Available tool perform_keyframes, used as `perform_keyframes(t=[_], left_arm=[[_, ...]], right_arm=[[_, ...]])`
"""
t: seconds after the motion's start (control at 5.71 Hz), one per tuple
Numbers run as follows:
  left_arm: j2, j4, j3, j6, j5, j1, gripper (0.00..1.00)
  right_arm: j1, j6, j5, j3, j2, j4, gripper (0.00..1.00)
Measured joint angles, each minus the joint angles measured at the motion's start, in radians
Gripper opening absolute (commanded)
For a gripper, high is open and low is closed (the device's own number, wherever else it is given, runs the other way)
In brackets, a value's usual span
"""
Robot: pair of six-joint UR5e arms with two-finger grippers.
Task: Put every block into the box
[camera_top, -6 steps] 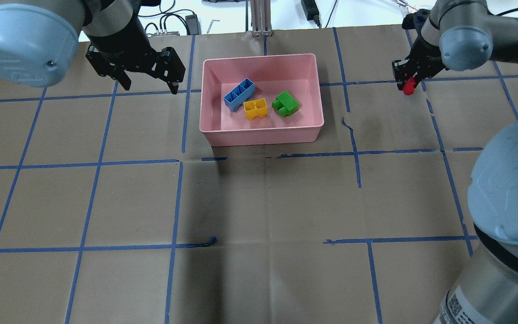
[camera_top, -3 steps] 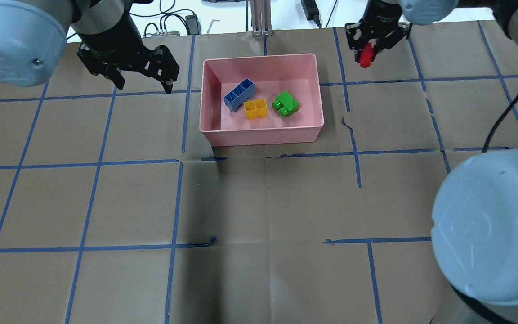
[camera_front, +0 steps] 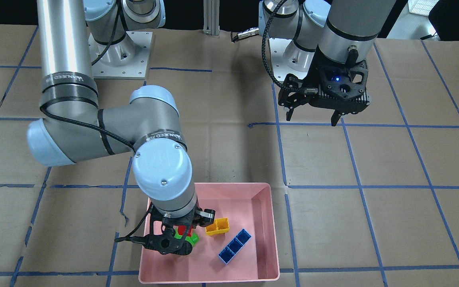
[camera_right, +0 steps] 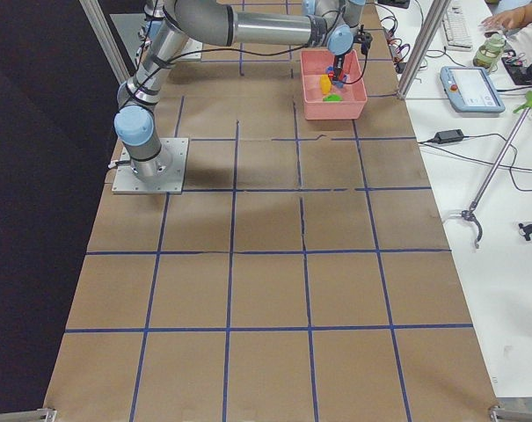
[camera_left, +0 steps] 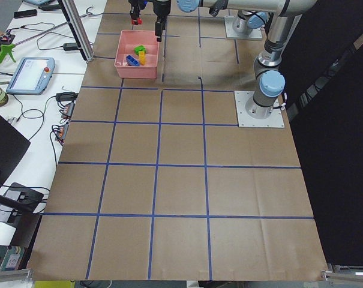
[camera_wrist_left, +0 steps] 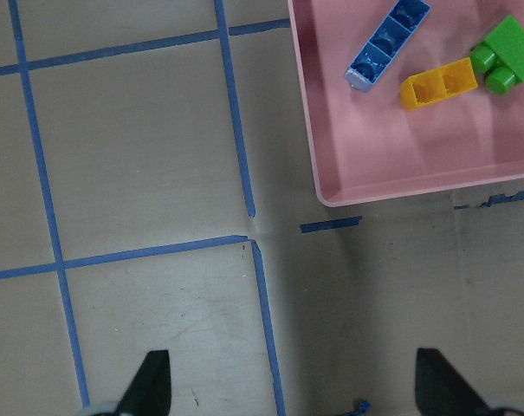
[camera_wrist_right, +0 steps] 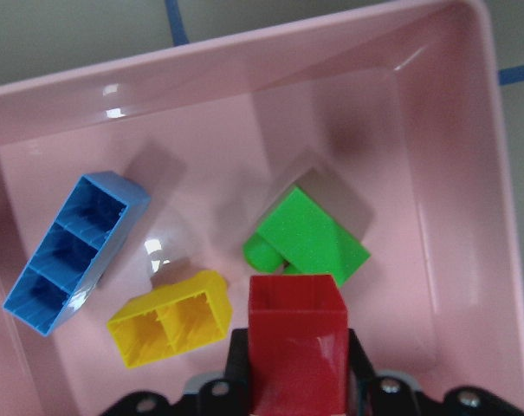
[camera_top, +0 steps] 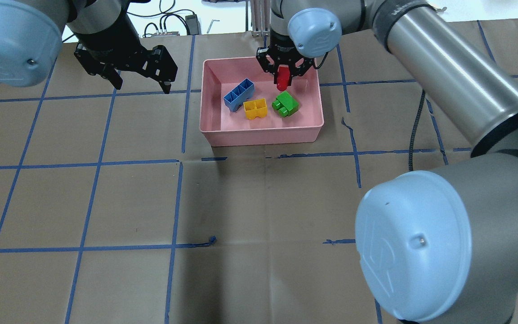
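Observation:
The pink box [camera_top: 259,135] stands at the far middle of the table. In it lie the blue block [camera_top: 239,93], the yellow block [camera_top: 255,108] and the green block [camera_top: 286,104]. My right gripper [camera_top: 282,83] is shut on the red block [camera_top: 281,80] and holds it above the box's far side, just behind the green block. The right wrist view shows the red block [camera_wrist_right: 294,342] over the green [camera_wrist_right: 309,238], yellow [camera_wrist_right: 171,329] and blue [camera_wrist_right: 71,251] blocks. My left gripper [camera_top: 142,85] is open and empty, left of the box.
Brown paper with a blue tape grid [camera_top: 178,162] covers the table. An aluminium post [camera_top: 261,18] and cables stand just beyond the box's far edge. The right arm's elbow [camera_top: 414,245] hangs over the near right of the table.
My right gripper has carried the red block leftward from the table's right side to above the box's far part. The left gripper has barely moved.

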Motion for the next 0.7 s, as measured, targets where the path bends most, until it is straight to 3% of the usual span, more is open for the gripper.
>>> perform_keyframes(t=[0.17, 0.7], left_arm=[[0.015, -0.022, -0.001, -0.001, 0.002, 0.0, 1.0], [0.027, -0.037, -0.002, -0.001, 0.002, 0.0, 1.0]], right_arm=[[0.015, 0.013, -0.001, -0.001, 0.029, -0.005, 0.99], [-0.026, -0.003, 0.0, -0.003, -0.026, 0.001, 0.99]])
